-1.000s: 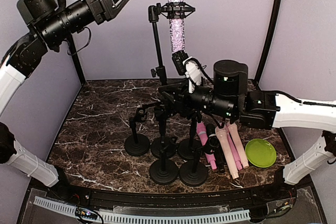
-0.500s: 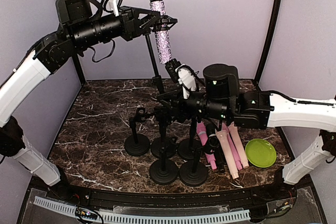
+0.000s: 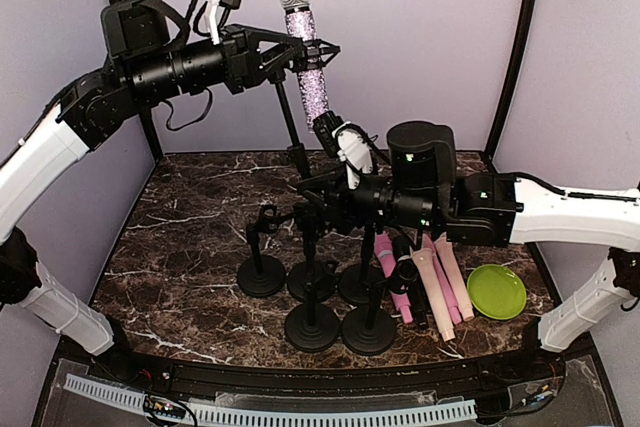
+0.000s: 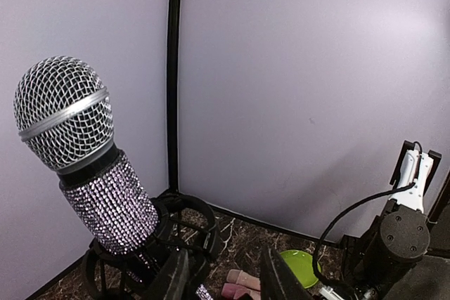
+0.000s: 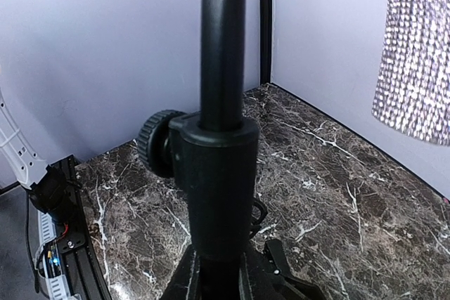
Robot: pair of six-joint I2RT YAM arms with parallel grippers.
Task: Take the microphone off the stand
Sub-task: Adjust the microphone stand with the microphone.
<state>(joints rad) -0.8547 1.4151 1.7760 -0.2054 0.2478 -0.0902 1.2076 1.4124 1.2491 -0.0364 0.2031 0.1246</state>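
Microphone (image 3: 306, 62) on its stand (image 3: 291, 112), top and wrist views. The microphone is shown high above the back of the table (image 3: 190, 237), tilted, with its head uppermost and seated in a black shock mount (image 4: 204, 210) at the top of the stand. The head (image 4: 63, 114) is a rounded silver wire-mesh ball banded by a plain metal ring. Below a black collar, the cylindrical body (image 4: 112, 209) is covered in small lilac rhinestones that give a glittering, grainy surface.

The left fingers (image 3: 285, 47), black and wedge-shaped, are seen drawn in narrow beside the rhinestone body at the level of the shock mount, but the microphone is not gripped between them. In the left wrist view, a sliver of the sparkling body is visible between the two finger bases (image 4: 176, 280).

The right fingers (image 5: 184, 282) are closed on the lower part of the stand. Its smooth black round pole (image 5: 221, 47) is seen entering a thicker matte collar fitted with a ribbed clamp knob (image 5: 156, 144).

The table is of dark brown marble veined in white. Several short black stands with round disc bases (image 3: 312, 327) are grouped at its centre. Beside them lie pink and pale cylindrical handles (image 3: 440, 282) and a flat green plate (image 3: 497, 291).
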